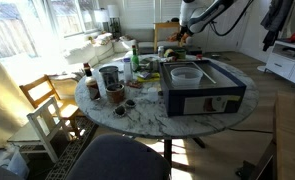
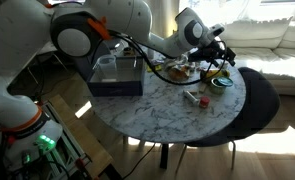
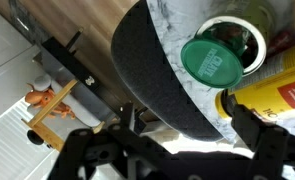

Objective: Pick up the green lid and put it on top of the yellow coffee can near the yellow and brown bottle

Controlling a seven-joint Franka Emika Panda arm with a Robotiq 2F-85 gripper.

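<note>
In the wrist view the round green lid (image 3: 212, 62) rests against the rim of an open metal can (image 3: 245, 35) on the marble table (image 3: 182, 90). A yellow coffee can (image 3: 275, 88) with red print lies just beside the lid; my right finger hides part of it. My gripper (image 3: 167, 150) hangs above them, open, with nothing between its dark fingers (image 3: 262, 140). In an exterior view the gripper (image 2: 215, 55) hovers over the green lid (image 2: 220, 83) near the table's far edge. The yellow and brown bottle cannot be told apart here.
A black chair back (image 3: 147, 70) stands against the table edge by the lid. A large dark blue box (image 1: 202, 85) takes up one side of the table. Cans and bottles (image 1: 109, 78) crowd the other side, next to a wooden chair (image 1: 47, 100). A small red thing (image 2: 192, 97) lies on the marble.
</note>
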